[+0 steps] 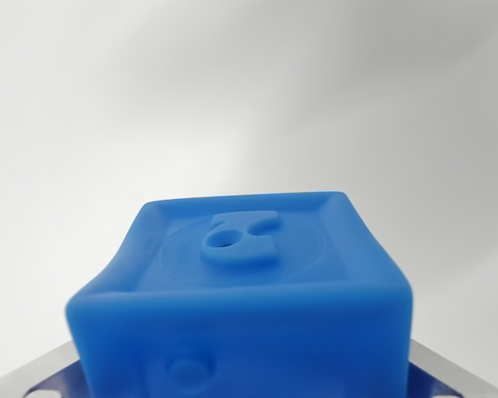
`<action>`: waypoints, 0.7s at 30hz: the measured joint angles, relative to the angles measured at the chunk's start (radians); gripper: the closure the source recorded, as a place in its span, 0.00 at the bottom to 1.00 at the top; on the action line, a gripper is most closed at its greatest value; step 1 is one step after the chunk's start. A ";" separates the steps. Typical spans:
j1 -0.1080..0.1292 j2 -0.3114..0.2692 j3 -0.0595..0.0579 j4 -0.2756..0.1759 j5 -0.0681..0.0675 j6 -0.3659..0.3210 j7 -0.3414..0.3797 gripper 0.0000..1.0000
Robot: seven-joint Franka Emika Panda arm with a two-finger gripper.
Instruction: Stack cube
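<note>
Wrist view: blue cube [249,290] fills lower centre, directly below camera, raised face up. Hand [249,377]: only metal finger edges [46,369] visible at both lower corners flanking cube; apparently closed on it, contact hidden. Plain worktop [249,99] beyond; second cube unseen.

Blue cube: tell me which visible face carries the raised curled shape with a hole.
The blue cube's upper face, inside the raised rim; the face nearer the camera shows only a round bump.
</note>
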 joint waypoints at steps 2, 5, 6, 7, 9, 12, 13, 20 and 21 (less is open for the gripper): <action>0.005 -0.003 0.001 -0.003 -0.001 0.000 0.007 1.00; 0.015 -0.008 0.004 -0.009 -0.003 0.000 0.020 1.00; 0.018 -0.009 0.005 -0.010 -0.004 0.000 0.025 1.00; 0.021 -0.011 0.005 -0.012 -0.004 0.000 0.029 1.00; 0.026 -0.013 0.007 -0.014 -0.005 0.000 0.036 1.00; 0.036 -0.019 0.010 -0.019 -0.008 0.000 0.050 1.00; 0.040 -0.020 0.010 -0.020 -0.009 0.000 0.055 1.00; 0.061 -0.029 0.017 -0.027 -0.013 0.000 0.084 1.00; 0.064 -0.030 0.018 -0.029 -0.014 0.000 0.089 1.00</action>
